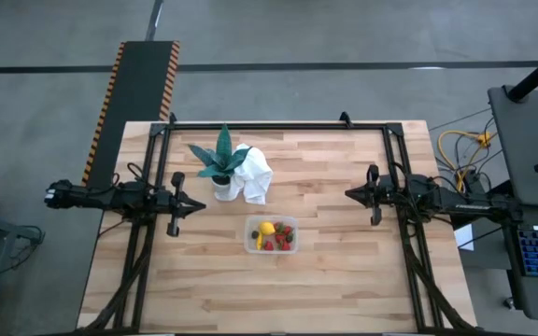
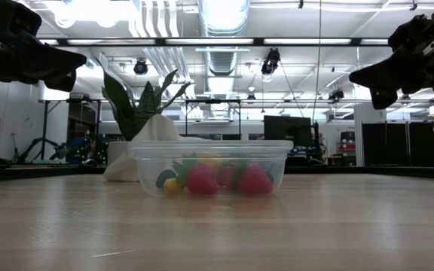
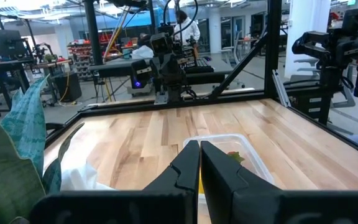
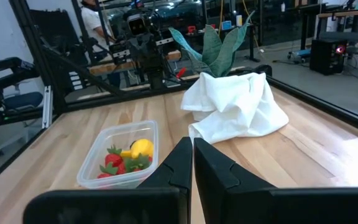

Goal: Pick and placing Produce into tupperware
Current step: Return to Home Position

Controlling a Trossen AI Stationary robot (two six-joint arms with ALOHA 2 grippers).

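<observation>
The tupperware (image 1: 247,235) is found nearest the front, set upright on the wooden table (image 1: 344,271) about midway between its two sides. The produce is held inside it: red strawberries (image 2: 255,181) are seen low against the clear wall, a yellow lemon (image 4: 142,148) is lodged among them, and a small yellow piece (image 2: 173,186) is pressed into one lower corner. No fruit is seen on the boards outside the container. A little farther back, and well apart from the container on either side, the two arms are held level above the table. The left gripper (image 1: 199,205) is pointed inward from the left with its fingers brought together and nothing between them. The right gripper (image 1: 350,194) is pointed inward from the right, likewise closed on nothing. Behind the container and slightly to the left, a crumpled white cloth (image 1: 255,175) is heaped on the table, touching the green spiky potted plant (image 1: 220,161) that is stood just beside it. Beyond the table, a person in a white top (image 3: 185,26) is seen in the room.
</observation>
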